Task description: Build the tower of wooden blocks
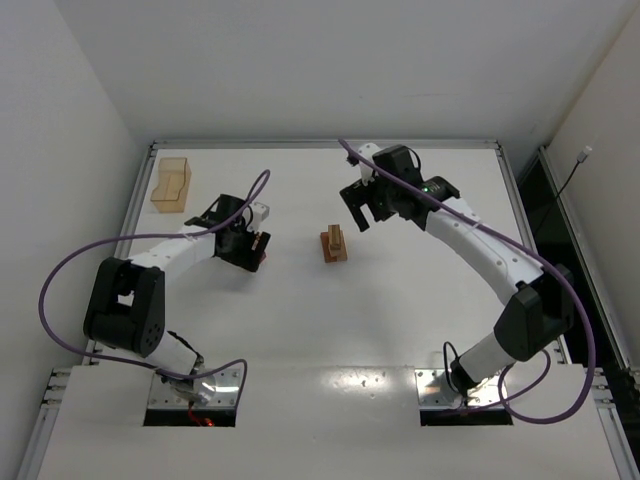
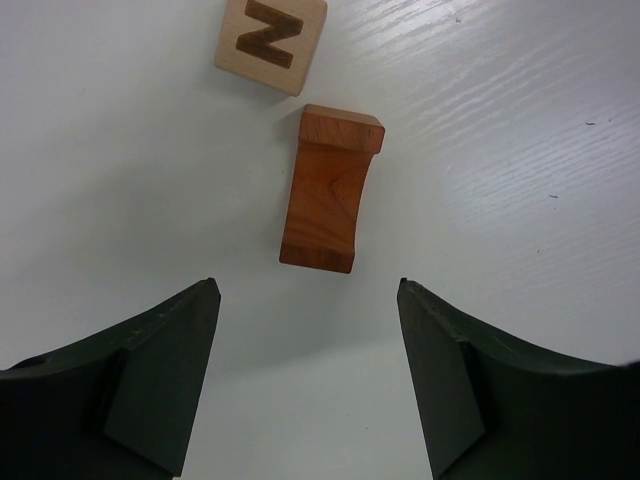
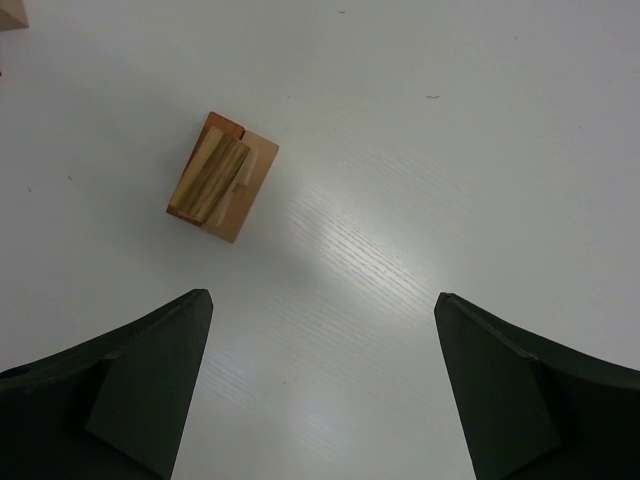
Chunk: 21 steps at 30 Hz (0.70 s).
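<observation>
A small stack of tan and reddish-brown blocks stands mid-table; in the right wrist view a striped tan bar lies on top of it. My right gripper is open and empty, above the table behind and right of the stack. My left gripper is open and empty, just short of a reddish-brown arch piece lying on the table. A tan cube with a printed N lies just beyond the arch.
A light wooden box stands at the far left of the white table. A raised rim runs round the table. A corner of a tan block shows at the right wrist view's top left.
</observation>
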### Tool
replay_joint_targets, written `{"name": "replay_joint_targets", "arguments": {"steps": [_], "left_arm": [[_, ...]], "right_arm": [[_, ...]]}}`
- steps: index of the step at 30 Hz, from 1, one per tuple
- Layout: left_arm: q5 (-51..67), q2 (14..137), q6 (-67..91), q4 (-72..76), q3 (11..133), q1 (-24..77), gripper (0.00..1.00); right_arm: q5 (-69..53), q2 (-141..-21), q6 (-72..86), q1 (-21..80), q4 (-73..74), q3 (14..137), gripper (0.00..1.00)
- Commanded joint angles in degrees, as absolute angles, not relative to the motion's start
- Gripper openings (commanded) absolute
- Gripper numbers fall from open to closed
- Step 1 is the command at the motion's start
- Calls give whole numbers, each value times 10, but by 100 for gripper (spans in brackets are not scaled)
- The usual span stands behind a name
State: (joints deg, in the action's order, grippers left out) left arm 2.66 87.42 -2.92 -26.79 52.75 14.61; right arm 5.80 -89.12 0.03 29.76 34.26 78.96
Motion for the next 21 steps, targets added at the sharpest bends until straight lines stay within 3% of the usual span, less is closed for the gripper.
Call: {"name": "replay_joint_targets", "arguments": {"steps": [1,21], "left_arm": [[33,869,-40,-244,522,150,68],[45,897,-45,-229,539,150,59]], "right_arm": [[48,-898,3,289,318,798,91],[37,-909,13,273,318,803,91]]}}
